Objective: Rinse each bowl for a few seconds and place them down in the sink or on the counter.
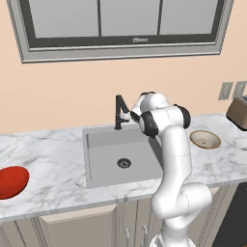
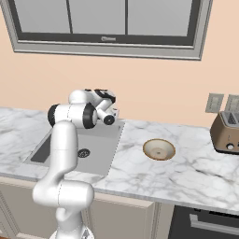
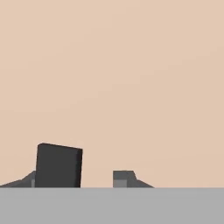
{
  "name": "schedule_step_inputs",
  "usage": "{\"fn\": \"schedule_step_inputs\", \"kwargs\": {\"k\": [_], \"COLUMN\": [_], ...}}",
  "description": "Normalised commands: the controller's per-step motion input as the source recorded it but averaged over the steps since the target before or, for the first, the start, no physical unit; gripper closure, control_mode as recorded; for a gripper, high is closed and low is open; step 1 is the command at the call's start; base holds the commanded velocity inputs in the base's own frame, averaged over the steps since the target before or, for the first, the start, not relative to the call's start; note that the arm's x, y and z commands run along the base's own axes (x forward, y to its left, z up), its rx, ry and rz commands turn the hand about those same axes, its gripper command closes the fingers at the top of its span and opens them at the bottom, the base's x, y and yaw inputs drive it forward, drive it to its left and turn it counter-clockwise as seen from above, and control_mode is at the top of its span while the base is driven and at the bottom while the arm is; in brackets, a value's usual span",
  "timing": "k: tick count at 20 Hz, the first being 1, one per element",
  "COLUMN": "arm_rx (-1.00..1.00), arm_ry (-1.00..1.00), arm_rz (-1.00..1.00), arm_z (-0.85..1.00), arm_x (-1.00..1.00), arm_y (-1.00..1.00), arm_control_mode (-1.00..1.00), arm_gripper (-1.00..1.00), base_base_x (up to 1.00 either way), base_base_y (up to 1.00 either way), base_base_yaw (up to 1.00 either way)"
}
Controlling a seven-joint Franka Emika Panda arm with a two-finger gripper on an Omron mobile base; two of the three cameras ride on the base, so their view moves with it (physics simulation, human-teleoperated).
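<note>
Bowls are seen on the counter [image 1: 58,169], one on either side of the sink [image 1: 103,144]: the glossy red bowl [image 1: 11,181] lies far to the left, near the front edge of the marble, while the beige bowl [image 1: 205,139] (paler inside, brownish at the rim) sits upright to the right of the basin, well apart from it. Both are resting on the worktop and neither is touched by the robot. The sink is a grey rectangular basin with a round metal drain [image 1: 124,163] in its floor, and a slim black faucet [image 1: 118,112] is mounted at its far edge. The gripper [image 1: 129,116] is held up at the far side of the basin, just beside the faucet, pointed toward the peach wall. In the hand view a dark upright block [image 3: 58,165], apparently part of the faucet, is seen just inside the left finger tip, with the right finger tip [image 3: 124,178] set apart from it; whether the fingers are touching or clamping that block cannot be told, and their spread looks moderate. A brown toaster [image 2: 226,132] is placed at the far right of the counter, below two wall outlets [image 2: 214,102]. A grey-framed window [image 1: 120,24] is set in the wall above the sink.
</note>
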Motion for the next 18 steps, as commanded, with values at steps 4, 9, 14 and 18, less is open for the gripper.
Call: {"fn": "schedule_step_inputs", "kwargs": {"k": [4, 9, 14, 18], "arm_rx": [0.00, 0.00, 0.01, 0.03], "arm_ry": [0.00, 0.00, 0.01, 0.07], "arm_rz": [-0.08, -0.10, -0.11, -0.09], "arm_z": [-0.20, -0.22, -0.23, -0.31], "arm_x": [0.10, 0.09, 0.05, 0.02], "arm_y": [-0.37, -0.39, -0.41, -0.39], "arm_control_mode": [-1.00, -1.00, -1.00, -1.00], "arm_gripper": [1.00, 1.00, 1.00, 1.00], "base_base_x": [0.00, 0.00, 0.00, 0.00], "base_base_y": [0.00, 0.00, 0.00, 0.00], "base_base_yaw": [0.00, 0.00, 0.00, 0.00]}}
